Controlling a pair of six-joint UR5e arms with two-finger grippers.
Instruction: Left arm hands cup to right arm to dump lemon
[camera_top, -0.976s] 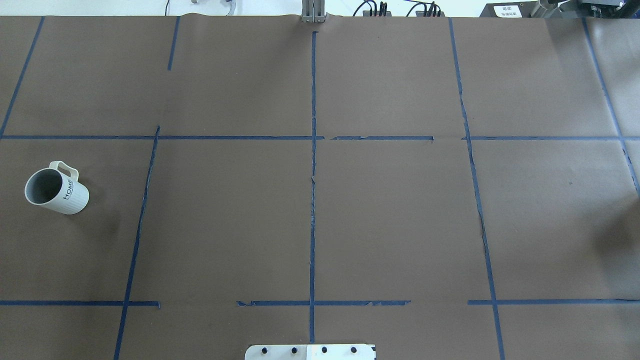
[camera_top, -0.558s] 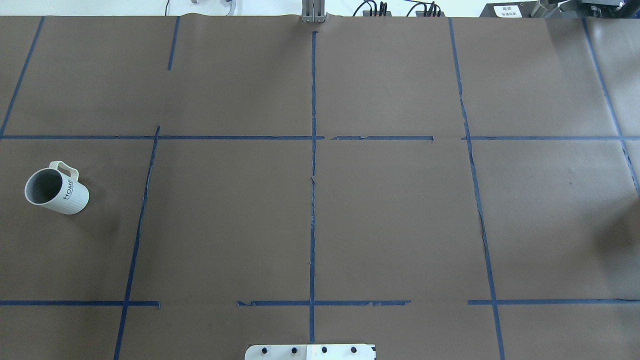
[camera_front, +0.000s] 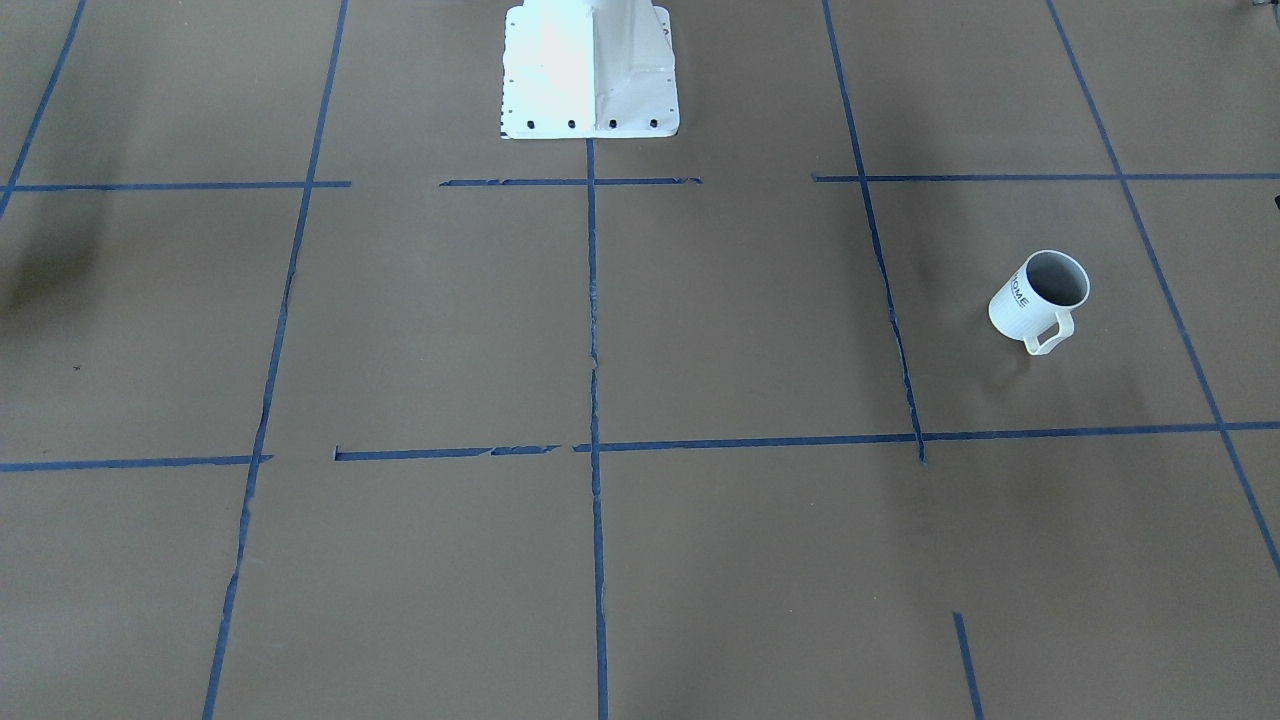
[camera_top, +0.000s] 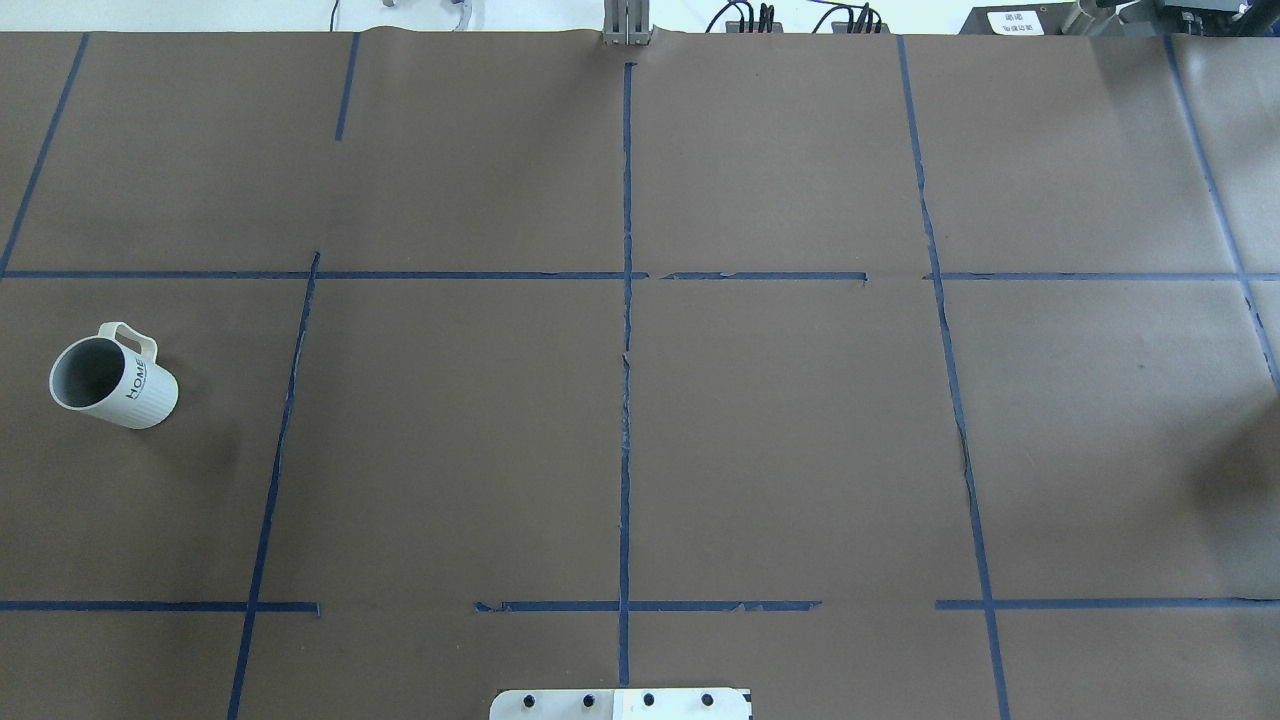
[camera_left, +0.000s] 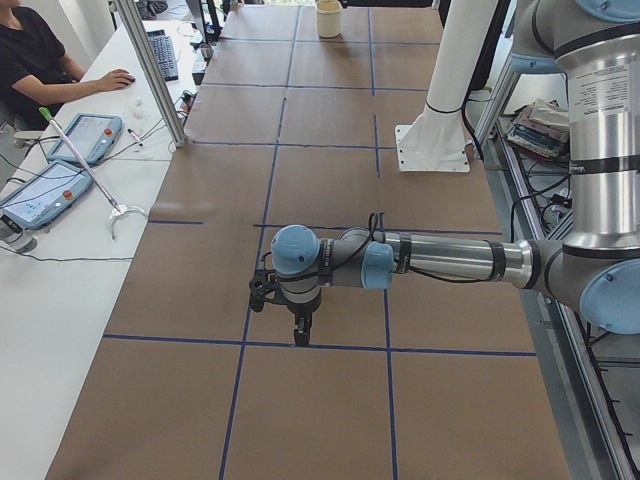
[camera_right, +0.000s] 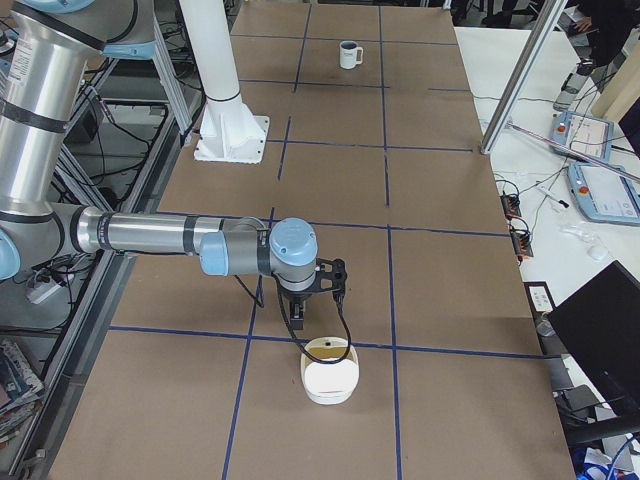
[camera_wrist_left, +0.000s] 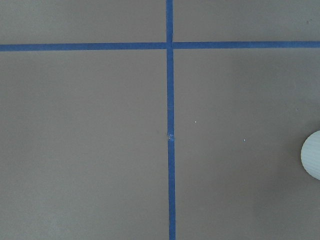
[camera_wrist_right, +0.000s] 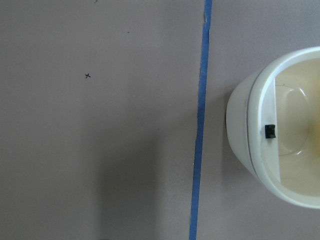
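The white ribbed cup (camera_top: 112, 375) with "HOME" lettering stands upright at the table's left end, handle toward the far side. It also shows in the front-facing view (camera_front: 1040, 300) and far off in the right side view (camera_right: 348, 54). Its inside looks grey; no lemon shows in any view. The left gripper (camera_left: 300, 325) points down over the table, and I cannot tell whether it is open. A white ribbed edge (camera_wrist_left: 312, 156) at the left wrist view's right border may be the cup. The right gripper (camera_right: 297, 318) points down beside a cream bowl (camera_right: 330, 372); I cannot tell its state.
The cream bowl (camera_wrist_right: 280, 130) sits right of a blue tape line, at the table's right end (camera_left: 328, 18). The white robot pedestal (camera_front: 590, 70) stands at the near middle edge. An operator (camera_left: 40, 60) with tablets sits at a side bench.
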